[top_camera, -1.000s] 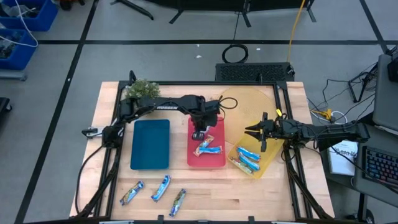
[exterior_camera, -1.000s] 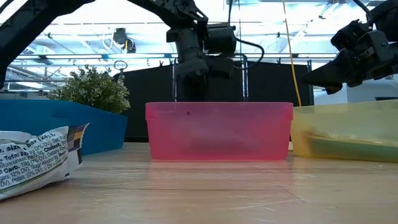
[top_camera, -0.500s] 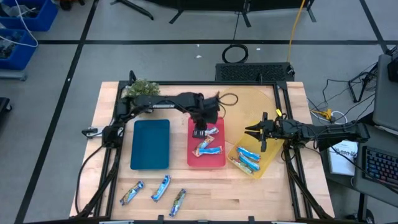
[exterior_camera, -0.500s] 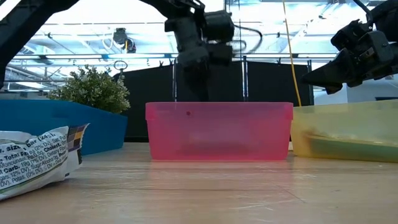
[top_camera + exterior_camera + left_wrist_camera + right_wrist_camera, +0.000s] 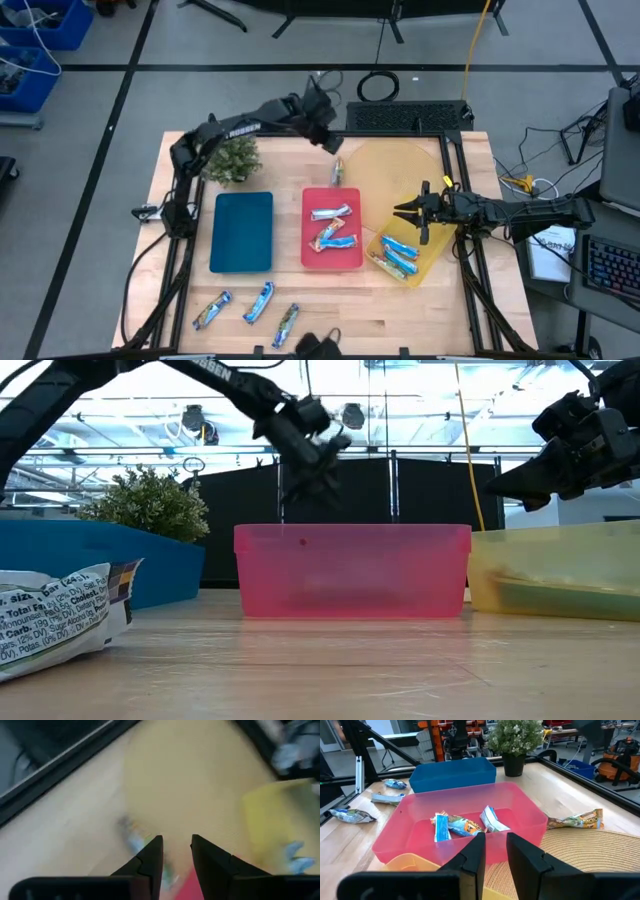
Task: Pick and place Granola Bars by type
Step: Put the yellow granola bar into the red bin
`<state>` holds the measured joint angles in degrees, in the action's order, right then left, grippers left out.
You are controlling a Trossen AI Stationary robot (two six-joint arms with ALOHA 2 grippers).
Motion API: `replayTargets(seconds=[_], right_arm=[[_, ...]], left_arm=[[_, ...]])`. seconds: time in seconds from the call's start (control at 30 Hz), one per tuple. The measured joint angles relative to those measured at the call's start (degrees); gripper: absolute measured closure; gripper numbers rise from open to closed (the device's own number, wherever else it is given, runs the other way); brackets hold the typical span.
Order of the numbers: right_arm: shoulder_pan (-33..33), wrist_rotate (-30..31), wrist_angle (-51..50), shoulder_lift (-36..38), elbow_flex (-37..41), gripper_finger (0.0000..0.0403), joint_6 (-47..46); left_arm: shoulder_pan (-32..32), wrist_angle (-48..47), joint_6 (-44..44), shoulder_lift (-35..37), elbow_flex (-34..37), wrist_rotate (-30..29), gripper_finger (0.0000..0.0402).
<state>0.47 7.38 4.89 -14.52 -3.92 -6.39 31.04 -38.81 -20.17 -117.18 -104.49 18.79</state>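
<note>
The pale wooden table [image 5: 420,300] carries three flat plastic trays in a row: a blue tray [image 5: 242,231], a translucent red tray [image 5: 331,228] and a yellow tray [image 5: 408,252].

The left gripper [image 5: 327,125] hangs high beyond the far end of the red tray, near the table's back edge. In its wrist view the two dark fingers [image 5: 150,857] stand a little apart with nothing between them.

A brownish foil-wrapped bar [image 5: 338,171] lies on the bare wood below and just ahead of that gripper, beside the round woven mat [image 5: 400,175] and outside every tray.

The right gripper [image 5: 413,217] hovers over the yellow tray's far corner. Its fingers [image 5: 471,857] are slightly parted and empty.

The foil-wrapped granola bars are split up. Three blue-and-silver bars [image 5: 331,228] lie in the red tray, below and in front of the left gripper. Blue bars [image 5: 400,252] lie in the yellow tray under the right gripper. Three more bars [image 5: 258,303] sit loose on the wood at the front edge, far from both grippers. The blue tray looks empty.

The sorting seems partway done, and the left arm seems to be between picks. The next move probably calls for that arm to drop over a loose bar, line its fingers across the wrapper's narrow width, close, and carry it to the matching tray.

A small green bushy plant [image 5: 230,158] stands under the left arm.
</note>
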Motion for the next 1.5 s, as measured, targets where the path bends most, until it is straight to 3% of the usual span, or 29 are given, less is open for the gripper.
replayTargets(seconds=[0.1,0.27,0.43,0.7,1.1,1.23,1.5], right_arm=[[0.0,0.0,-0.19,-0.02,0.0,0.033,0.0],[0.0,0.07,0.1,-0.2,0.0,0.033,0.57],[0.0,0.07,0.47,-0.43,-0.01,0.033,0.83],[0.0,0.14,0.66,-0.55,-0.01,0.033,1.06],[0.0,0.11,0.92,-0.55,0.0,0.033,1.07],[0.0,0.11,0.92,-0.55,-0.01,0.033,1.09],[0.0,0.09,0.92,-0.55,-0.02,0.033,1.07]], left_arm=[[1.5,-3.03,1.13,-0.96,0.0,0.47,0.0293],[-1.23,-1.62,6.27,-2.85,0.02,-1.9,0.0284],[-3.17,-0.34,7.98,-4.3,0.02,-6.82,0.0233],[-1.61,-0.93,0.9,-5.56,0.02,-5.84,0.0166],[-1.5,-0.43,-1.53,-12.01,0.04,-8.01,0.0163],[-1.59,-0.24,-2.02,-11.97,-0.06,-10.76,0.0163],[-2.25,-0.45,-2.44,-11.96,-0.13,-9.45,0.0163]])
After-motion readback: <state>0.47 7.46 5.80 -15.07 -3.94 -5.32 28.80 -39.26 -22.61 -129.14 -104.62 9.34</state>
